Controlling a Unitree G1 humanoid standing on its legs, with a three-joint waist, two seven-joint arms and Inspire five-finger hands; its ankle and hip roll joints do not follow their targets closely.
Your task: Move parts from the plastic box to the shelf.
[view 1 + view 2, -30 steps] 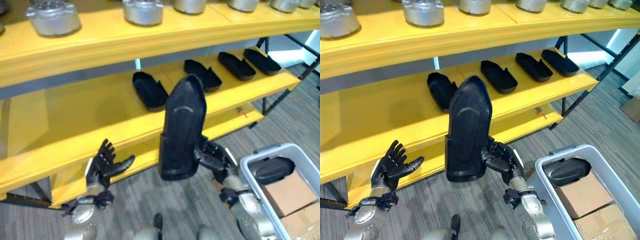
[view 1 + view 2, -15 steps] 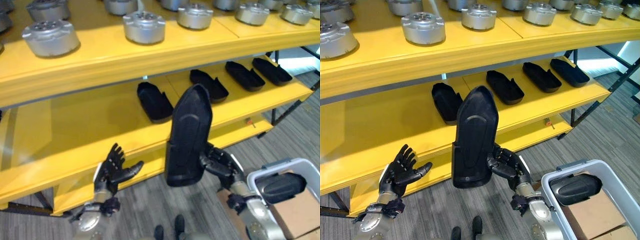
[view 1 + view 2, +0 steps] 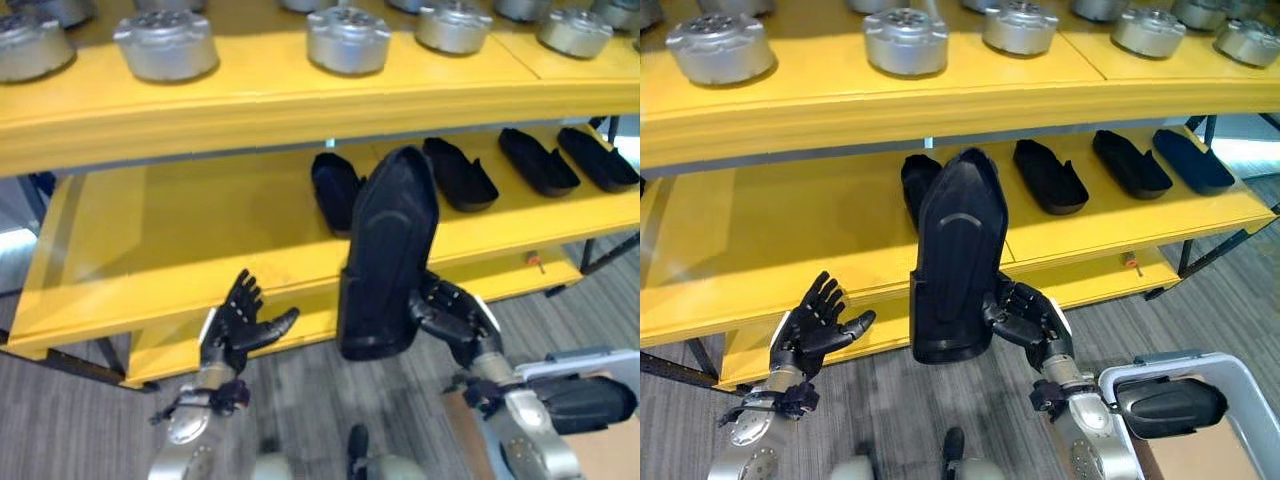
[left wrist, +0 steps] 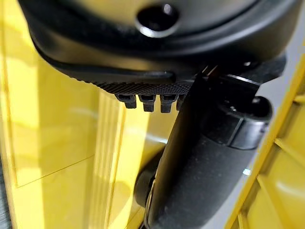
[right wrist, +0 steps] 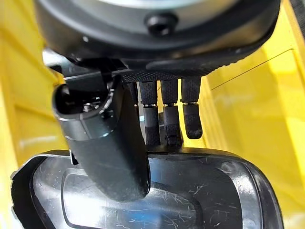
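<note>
We see our right hand (image 3: 1032,318) holding a long black plastic part (image 3: 957,258) upright in front of the yellow shelf (image 3: 790,225), its rounded tip overlapping the middle level and its squared end hanging below that level's front edge. Our fingers (image 5: 166,116) curl against one face of the part and our thumb (image 5: 107,148) presses across the other, so the part is pinched between them. Our left hand (image 3: 818,327) hovers palm-inward to the left of the held part, just below the front edge of the shelf's middle level, with its fingers spread and holding nothing.

On the middle level, behind and to the right of the held part, four similar black parts (image 3: 1050,176) lie in a row, the leftmost one partly hidden by it. On the shelf's top level stands a row of round silver metal castings (image 3: 905,39). At the lower right, well away from the shelf, sits the grey plastic box (image 3: 1233,372) with one more black part (image 3: 1170,406) lying in it on a brown cardboard piece (image 3: 1200,462).
</note>
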